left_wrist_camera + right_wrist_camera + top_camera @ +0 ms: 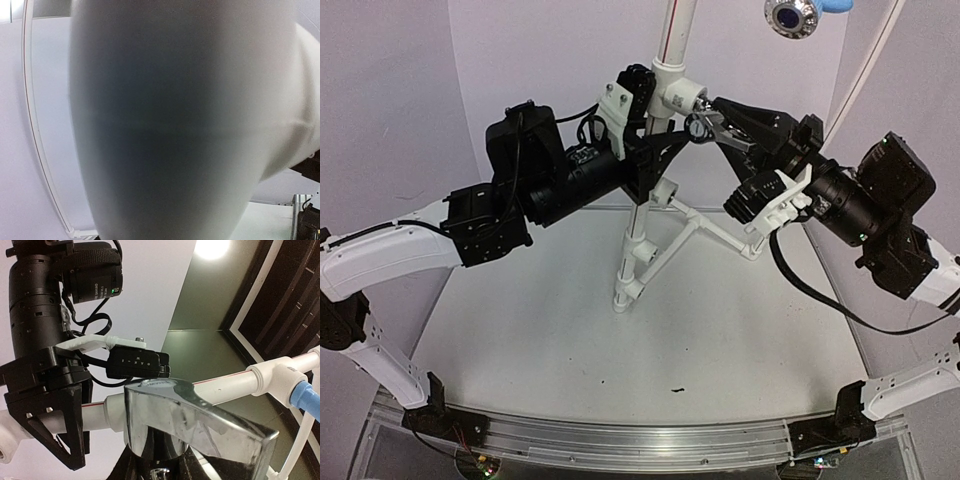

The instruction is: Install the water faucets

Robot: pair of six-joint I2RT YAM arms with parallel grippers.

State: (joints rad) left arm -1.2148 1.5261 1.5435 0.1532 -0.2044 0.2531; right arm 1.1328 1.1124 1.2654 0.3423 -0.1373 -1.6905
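Observation:
A shiny chrome water faucet (pixel 190 422) with a flat lever fills the lower right wrist view, its base pressed against the white pipe tee (pixel 115 410). My right gripper (pixel 160 462) is shut on the faucet's body from below. From above, the faucet (pixel 699 122) sits at the side of the tee (pixel 670 90) on the upright white pipe (pixel 677 30), with the right gripper (pixel 712 118) on it. My left gripper (pixel 653 150) is clamped on the pipe just below the tee. The left wrist view shows only the blurred white pipe (pixel 175 125); its fingers are hidden.
The pipe frame (pixel 638 250) stands mid-table on slanted white legs (pixel 720 232). A chrome, blue-centred fitting (pixel 788 15) hangs at the top edge. A blue connector (pixel 304 400) joins another white tee (pixel 277 380) on the right. Both arms crowd the top of the frame.

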